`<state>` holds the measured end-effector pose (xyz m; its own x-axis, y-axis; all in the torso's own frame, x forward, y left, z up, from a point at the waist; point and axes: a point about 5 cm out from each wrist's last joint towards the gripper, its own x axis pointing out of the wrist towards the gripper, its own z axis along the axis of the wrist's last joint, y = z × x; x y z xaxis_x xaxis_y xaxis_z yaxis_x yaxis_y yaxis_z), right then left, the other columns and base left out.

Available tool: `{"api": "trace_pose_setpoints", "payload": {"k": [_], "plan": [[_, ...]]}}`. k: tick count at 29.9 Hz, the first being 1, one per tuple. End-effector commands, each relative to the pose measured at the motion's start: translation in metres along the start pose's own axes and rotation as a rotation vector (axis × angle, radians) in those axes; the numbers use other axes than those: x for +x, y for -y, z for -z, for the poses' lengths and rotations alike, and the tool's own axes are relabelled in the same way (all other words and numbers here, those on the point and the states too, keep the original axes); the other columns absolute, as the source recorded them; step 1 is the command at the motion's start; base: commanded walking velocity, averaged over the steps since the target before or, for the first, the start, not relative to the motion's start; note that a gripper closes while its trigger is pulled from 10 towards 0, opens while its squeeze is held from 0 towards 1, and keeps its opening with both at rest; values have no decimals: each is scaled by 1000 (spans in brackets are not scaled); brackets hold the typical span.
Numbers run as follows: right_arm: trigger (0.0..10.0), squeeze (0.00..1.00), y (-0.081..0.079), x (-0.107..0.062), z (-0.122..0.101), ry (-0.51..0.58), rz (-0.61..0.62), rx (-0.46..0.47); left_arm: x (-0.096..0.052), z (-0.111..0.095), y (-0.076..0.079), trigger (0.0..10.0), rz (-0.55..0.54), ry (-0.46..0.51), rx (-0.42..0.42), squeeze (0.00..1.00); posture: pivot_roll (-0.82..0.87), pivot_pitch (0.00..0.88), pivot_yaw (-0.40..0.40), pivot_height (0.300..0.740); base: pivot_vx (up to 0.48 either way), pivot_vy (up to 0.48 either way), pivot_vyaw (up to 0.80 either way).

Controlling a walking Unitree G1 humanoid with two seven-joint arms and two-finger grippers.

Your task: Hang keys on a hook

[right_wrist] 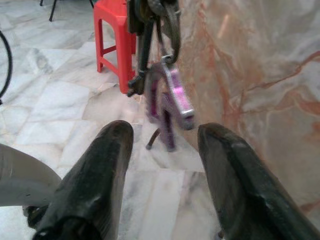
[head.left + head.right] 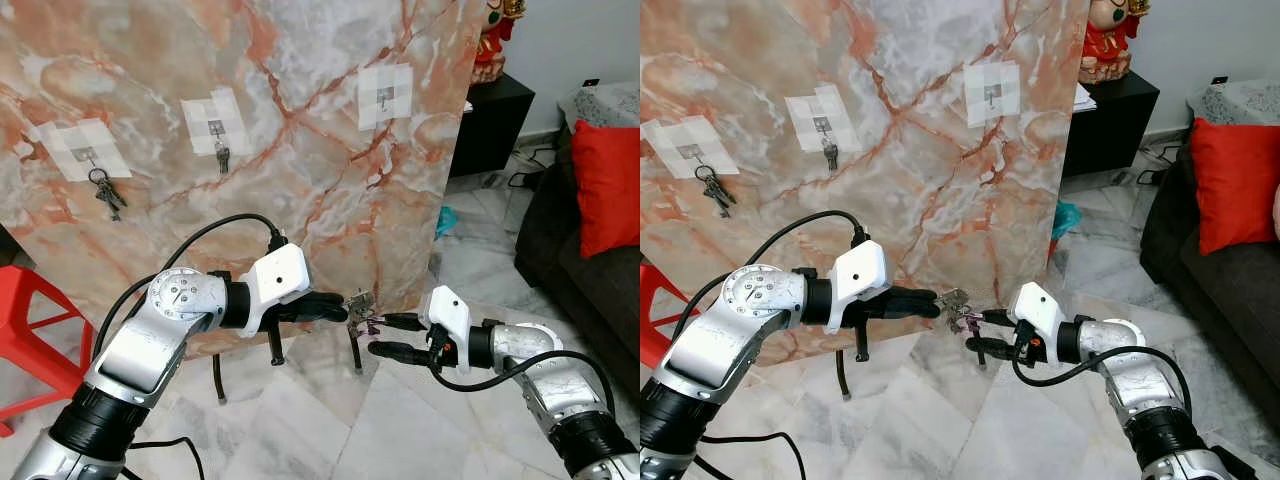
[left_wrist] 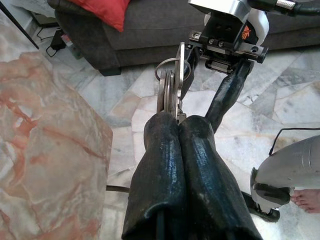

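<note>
My left gripper is shut on a bunch of keys on a ring, held low in front of the marble board. A purple tag dangles from the bunch. Facing it from the right, my right gripper is open, and the keys hang just beyond its fingertips without touching them. The board carries three taped hooks. The right hook is bare, the middle hook holds a single key, and the left hook holds a key bunch.
A red plastic stool stands at the left. A black cabinet and a dark sofa with a red cushion are on the right. The board rests on thin black legs on the marble floor. A person's bare foot is nearby.
</note>
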<state>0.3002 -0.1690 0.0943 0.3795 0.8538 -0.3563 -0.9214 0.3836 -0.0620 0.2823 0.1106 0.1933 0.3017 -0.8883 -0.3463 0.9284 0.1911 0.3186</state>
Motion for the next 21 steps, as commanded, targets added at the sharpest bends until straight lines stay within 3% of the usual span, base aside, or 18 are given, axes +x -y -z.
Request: {"api": "trace_pose_setpoints", "payload": {"k": [1,2,3,20,21], "plan": [[10000,137,6,0,-7,19,40,-36,-2,-3,-4,10000,-11,-4,31,0,96,65,39,740,0,0,0],[10000,137,7,0,-8,23,54,-35,-2,-3,-4,10000,-12,-3,31,0,96,65,39,740,0,0,0],[10000,0,8,1,-11,39,59,-35,-2,-3,-4,10000,-12,-3,30,0,96,65,40,740,0,0,0],[10000,0,6,12,-14,50,34,-48,-1,-6,-2,10000,-4,6,26,0,102,67,37,740,0,0,0],[5804,0,6,12,-14,53,31,-45,-1,-6,-2,10000,-5,7,26,0,101,67,37,740,0,0,0]]}}
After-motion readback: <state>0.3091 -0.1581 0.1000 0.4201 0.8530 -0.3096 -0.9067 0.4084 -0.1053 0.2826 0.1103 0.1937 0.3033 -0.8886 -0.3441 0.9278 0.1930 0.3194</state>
